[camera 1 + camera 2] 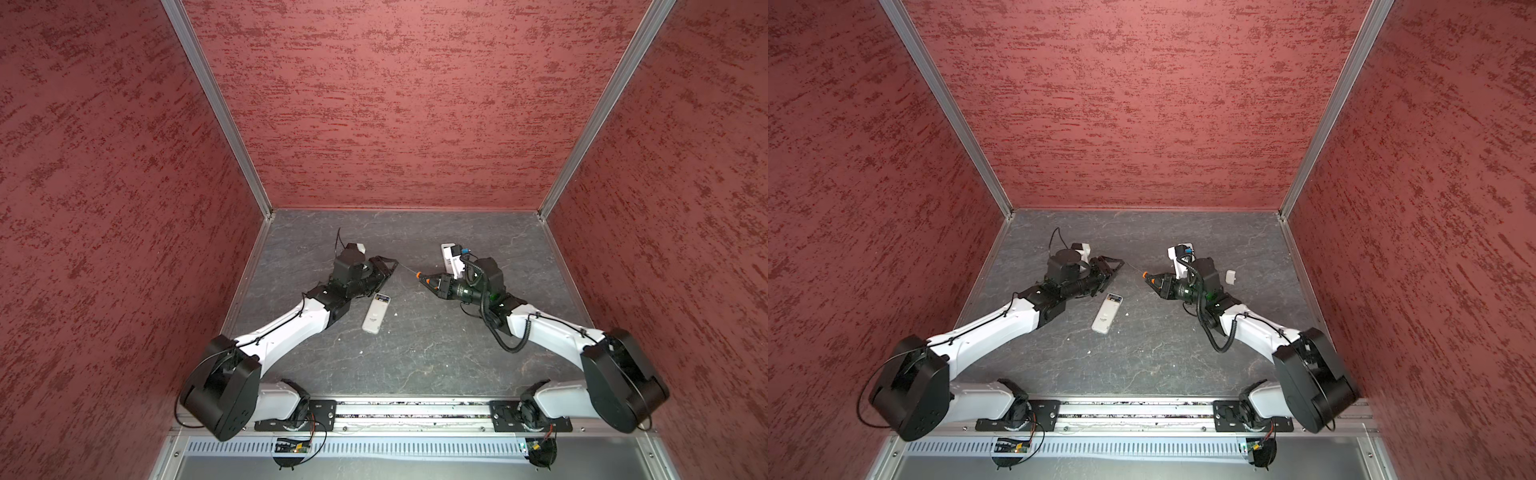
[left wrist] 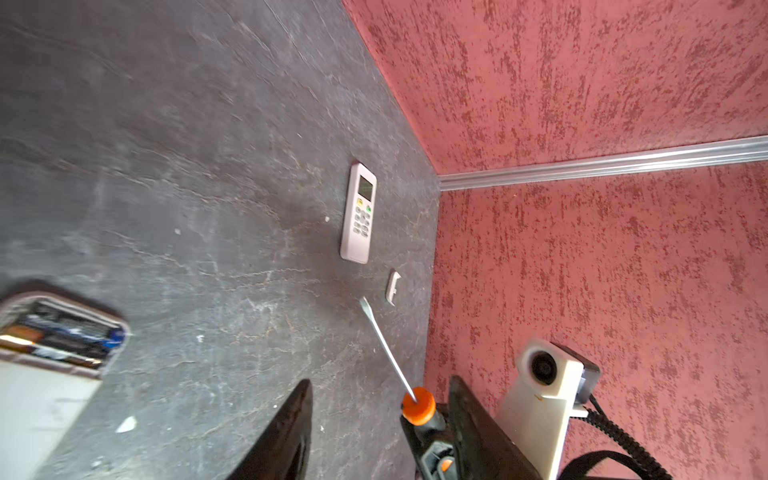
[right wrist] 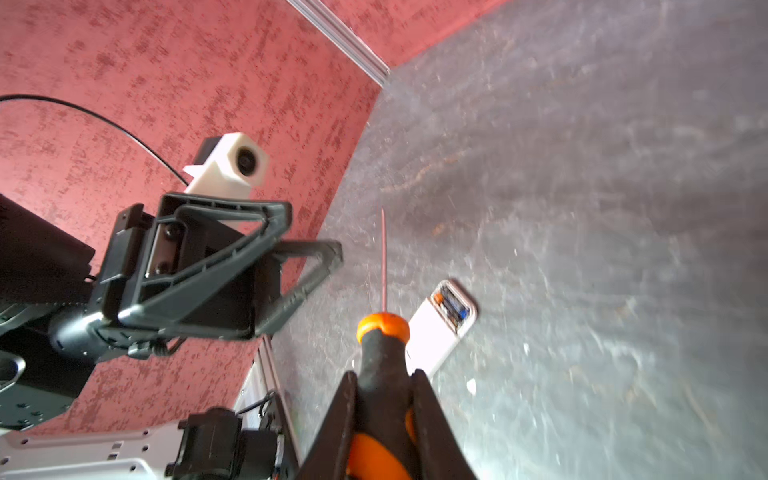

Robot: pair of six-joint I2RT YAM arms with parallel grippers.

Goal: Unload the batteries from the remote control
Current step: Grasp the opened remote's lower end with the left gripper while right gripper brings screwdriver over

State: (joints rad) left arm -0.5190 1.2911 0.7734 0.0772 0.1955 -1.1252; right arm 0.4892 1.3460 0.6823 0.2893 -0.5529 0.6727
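On the remote (image 1: 371, 325), unreadably small print (image 1: 373, 316).

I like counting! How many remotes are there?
2. The open remote lies back up in the middle of the table. The second remote lies buttons up under the right arm, shown whole only in the left wrist view. Arms may hide more.

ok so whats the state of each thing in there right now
middle remote: face down, battery bay uncovered
batteries: inside that bay
other remote: face up, flat
cover: off, loose on the table
screwdriver: held by its handle
left jaws: open, empty
right jaws: shut on the screwdriver
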